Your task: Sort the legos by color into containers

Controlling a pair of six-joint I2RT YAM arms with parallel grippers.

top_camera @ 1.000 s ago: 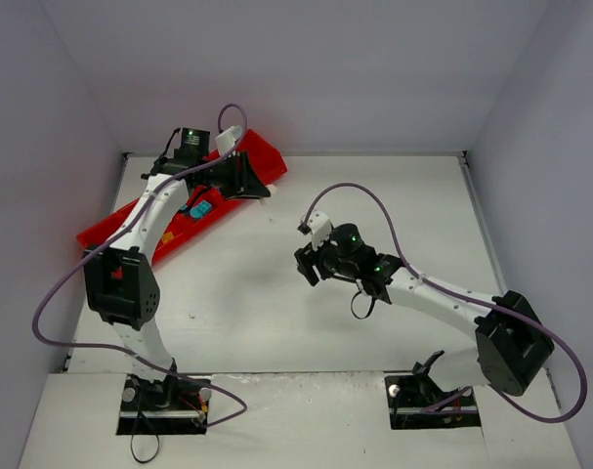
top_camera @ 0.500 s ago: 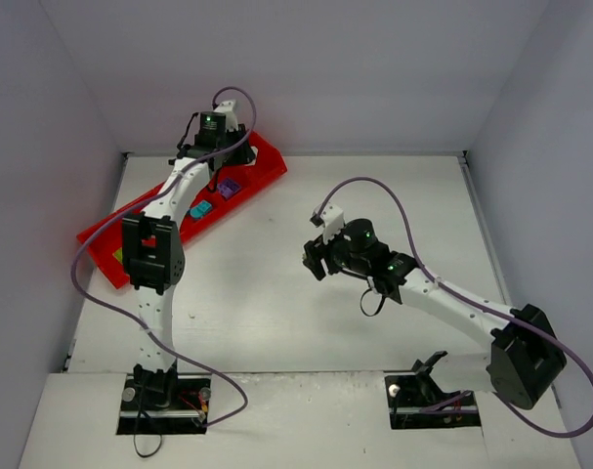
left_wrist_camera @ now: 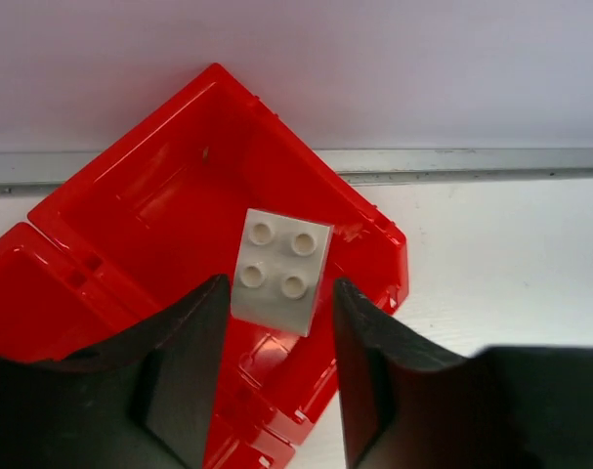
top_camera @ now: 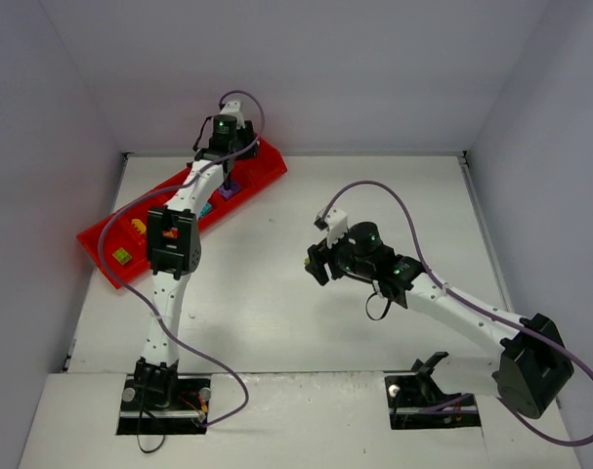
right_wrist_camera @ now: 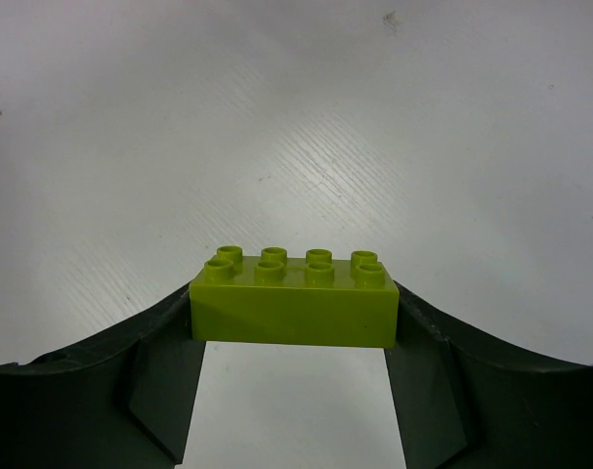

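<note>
In the left wrist view my left gripper (left_wrist_camera: 279, 288) hangs over the far end compartment of the red tray (left_wrist_camera: 130, 225). A white two-by-two brick (left_wrist_camera: 281, 269) sits tilted between the fingertips, with a thin gap on each side, so the jaws are open around it. In the top view the left gripper (top_camera: 221, 145) is at the tray's far end (top_camera: 269, 166). My right gripper (right_wrist_camera: 291, 318) is shut on a lime green eight-stud brick (right_wrist_camera: 294, 298), held by its ends above bare table; in the top view it is mid-table (top_camera: 320, 262).
Other tray compartments hold a purple brick (top_camera: 228, 186), a teal brick (top_camera: 206, 208), a yellow-orange brick (top_camera: 138, 227) and a lime green brick (top_camera: 123, 256). The tray lies diagonally at the far left, its end near the back wall.
My left arm has stretched out, carrying its gripper to the tray's far end. My right gripper has barely moved with the green brick.
</note>
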